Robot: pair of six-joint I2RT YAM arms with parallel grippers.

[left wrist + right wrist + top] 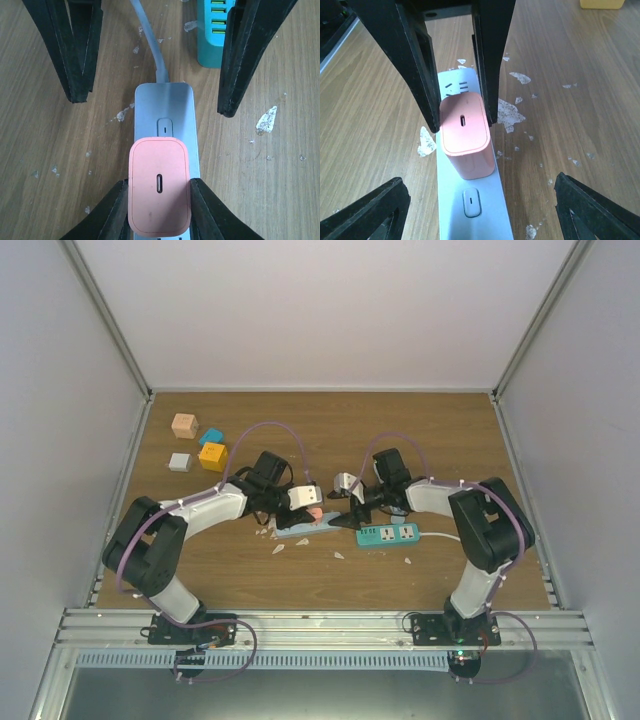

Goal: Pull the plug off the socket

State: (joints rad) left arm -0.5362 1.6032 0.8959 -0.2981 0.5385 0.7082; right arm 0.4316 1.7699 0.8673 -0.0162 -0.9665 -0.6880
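Observation:
The socket (298,530) is a pale grey-blue power strip lying flat mid-table; it also shows in the left wrist view (165,107) and the right wrist view (475,210). A pink plug (159,192) stands in it, also seen in the right wrist view (465,132) and from the top (315,513). My left gripper (159,186) is shut on the plug's two sides. My right gripper (480,181) is open wide, its fingers (75,55) astride the strip's switch end, not touching it. Both grippers meet over the strip (312,506) (345,512).
A teal power strip (387,534) with a white cable lies just right of the socket, close to my right gripper. Several coloured blocks (212,455) sit at the back left. White flecks (510,112) dot the wood. Walls enclose the table.

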